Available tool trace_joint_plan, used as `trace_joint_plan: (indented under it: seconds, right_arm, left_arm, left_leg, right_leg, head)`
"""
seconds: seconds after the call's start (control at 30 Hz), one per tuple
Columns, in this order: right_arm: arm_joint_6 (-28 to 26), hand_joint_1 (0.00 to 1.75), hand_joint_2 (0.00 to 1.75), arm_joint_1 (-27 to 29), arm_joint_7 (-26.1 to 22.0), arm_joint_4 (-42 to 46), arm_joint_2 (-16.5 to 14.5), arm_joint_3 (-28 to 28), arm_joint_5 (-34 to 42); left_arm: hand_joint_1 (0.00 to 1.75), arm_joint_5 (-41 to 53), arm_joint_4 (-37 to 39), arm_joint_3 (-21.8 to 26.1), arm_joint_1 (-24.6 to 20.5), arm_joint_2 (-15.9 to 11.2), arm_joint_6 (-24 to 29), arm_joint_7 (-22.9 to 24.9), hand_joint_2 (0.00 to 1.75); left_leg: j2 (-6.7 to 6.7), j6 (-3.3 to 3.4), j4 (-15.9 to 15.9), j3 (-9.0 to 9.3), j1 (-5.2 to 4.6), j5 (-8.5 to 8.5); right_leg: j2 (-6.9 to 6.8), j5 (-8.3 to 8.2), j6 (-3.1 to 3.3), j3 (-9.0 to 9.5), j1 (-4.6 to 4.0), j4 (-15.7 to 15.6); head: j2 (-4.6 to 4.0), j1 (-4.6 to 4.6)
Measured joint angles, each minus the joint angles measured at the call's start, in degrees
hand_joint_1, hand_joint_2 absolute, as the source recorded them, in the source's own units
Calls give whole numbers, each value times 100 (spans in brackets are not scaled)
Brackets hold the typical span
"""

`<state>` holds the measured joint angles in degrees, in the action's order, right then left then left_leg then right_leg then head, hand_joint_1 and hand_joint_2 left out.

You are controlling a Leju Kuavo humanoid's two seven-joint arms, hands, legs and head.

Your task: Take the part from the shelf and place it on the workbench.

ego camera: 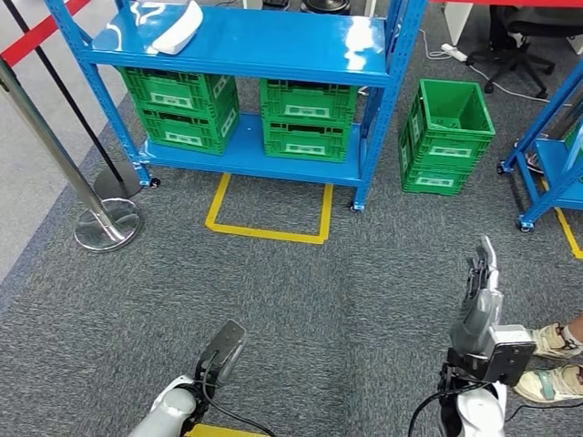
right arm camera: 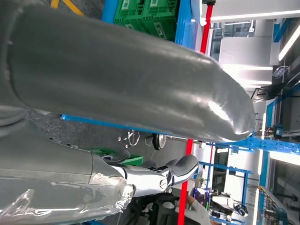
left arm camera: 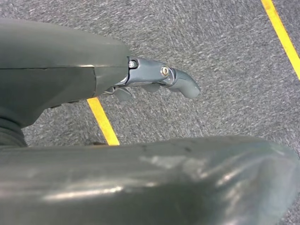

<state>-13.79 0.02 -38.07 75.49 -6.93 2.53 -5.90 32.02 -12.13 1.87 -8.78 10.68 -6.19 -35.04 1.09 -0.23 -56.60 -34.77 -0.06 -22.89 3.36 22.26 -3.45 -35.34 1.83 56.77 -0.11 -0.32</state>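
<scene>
We see the white, smooth curved part (ego camera: 178, 29) lying on the glossy blue metal shelf (ego camera: 275, 45), top level, w/ ribbed green crates (ego camera: 187, 107) below. Our left hand (ego camera: 223, 350) and right hand (ego camera: 481, 296) hang over coarse grey carpet (ego camera: 310, 309), both empty, fingers together. Yellow tape (ego camera: 268, 232) marks a floor box just in front of the shelf.

Green crate (ego camera: 445, 137) on carpet right of shelving; chrome stanchion base (ego camera: 107, 224) left; person's shoes (ego camera: 553, 361)
</scene>
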Motion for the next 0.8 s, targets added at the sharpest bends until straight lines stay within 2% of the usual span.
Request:
trace_joint_plan:
  seconds: [0.17,0.27,0.57,0.63,0.7,0.73,0.8]
  right_arm:
    - [1,0,0,-3,6,-11,-1,-37,-2]
    - [-16,0,0,6,19,-15,0,-41,-2]
    - [-20,0,0,8,20,-19,0,-57,-2]
    - [-21,0,0,8,22,-20,-1,-68,-2]
    - [-22,0,0,5,25,-20,-2,-77,-2]
    - [-22,0,0,-1,27,-22,-2,-80,-1]
    - [-21,0,0,-13,31,-33,-2,-83,1]
  left_arm:
    - [0,68,0,-17,0,-3,76,1,0]
    - [0,-13,0,-14,2,2,143,47,0]
    - [0,-66,0,-8,4,13,155,112,0]
    - [0,-75,0,-4,3,12,122,116,0]
    - [0,-36,-1,-5,3,13,85,72,0]
    - [0,-12,-2,-8,4,13,82,45,0]
    - [0,16,-2,-10,6,10,114,10,0]
  left_leg:
    - [-1,31,29,3,-10,22]
    - [-1,-9,65,10,3,46]
    - [-1,-12,65,9,6,48]
    - [-5,35,64,10,-10,21]
    - [-19,124,158,75,3,29]
    - [-38,154,218,123,18,53]
    - [-83,174,270,193,33,92]
  right_leg:
    - [8,-28,-65,10,13,-53]
    - [5,-34,-37,-2,1,-50]
    - [5,-34,-38,-11,-2,-40]
    - [13,-40,-80,4,16,-84]
    - [-24,-32,-136,4,21,-99]
    - [-80,36,-142,-43,8,4]
    - [-213,353,-134,-322,-8,593]
  head:
    - [0,-3]
    - [0,-2]
    - [0,-2]
    - [0,-5]
    - [0,-4]
    - [0,3]
    - [0,14]
